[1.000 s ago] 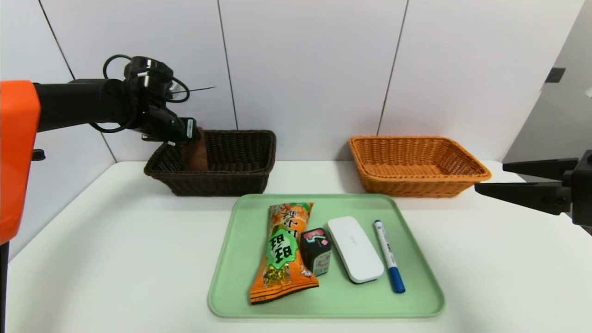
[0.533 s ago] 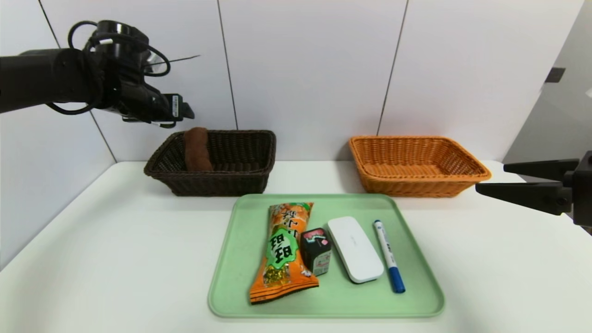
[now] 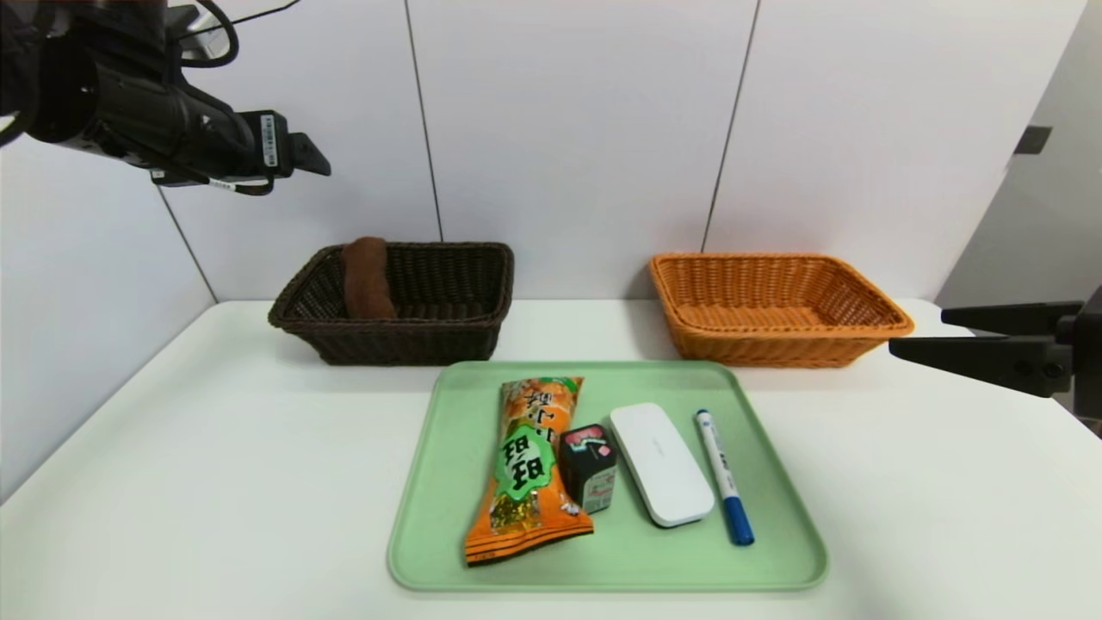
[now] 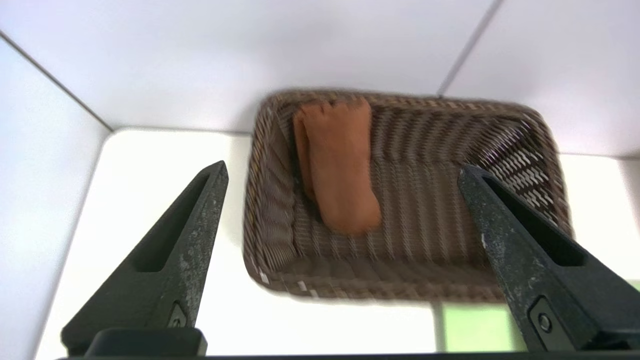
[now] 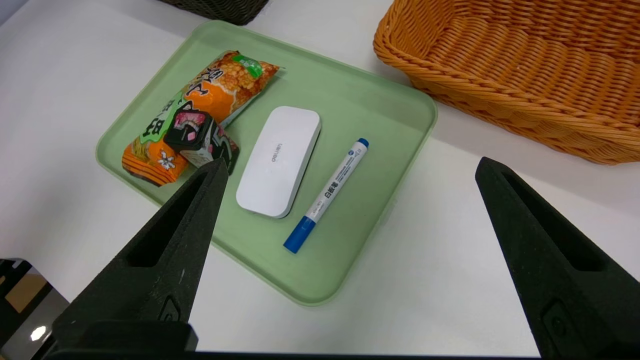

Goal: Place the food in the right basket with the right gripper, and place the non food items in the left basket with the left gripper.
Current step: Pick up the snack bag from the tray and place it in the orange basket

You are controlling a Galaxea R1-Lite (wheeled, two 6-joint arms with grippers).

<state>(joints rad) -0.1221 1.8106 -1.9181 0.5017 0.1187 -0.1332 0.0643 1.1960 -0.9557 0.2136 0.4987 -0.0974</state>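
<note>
Step in hand: left gripper hangs high above the dark basket, empty; judged next move is down to the green tray for another non-food item.
Left jaws: spread wide, nothing between them.
Right gripper: parked at the right table edge, near the orange basket; jaws wide apart, holding nothing.
Dark basket (far left): one brown roll-shaped object, leaning against the basket's back wall. What it is, I cannot tell.
Orange basket (far right): nothing visible inside.
Green tray (near centre): orange snack packet on the left, small dark carton touching its right edge, white case, blue marker furthest right.
Doing it well: the marker lies apart from its neighbours, so it is the cleanest left-arm pick; close across its barrel. The white case is broad and smooth, so grip its short width. Packet, and probably carton, belong to the right gripper; lift the carton clear first.
</note>
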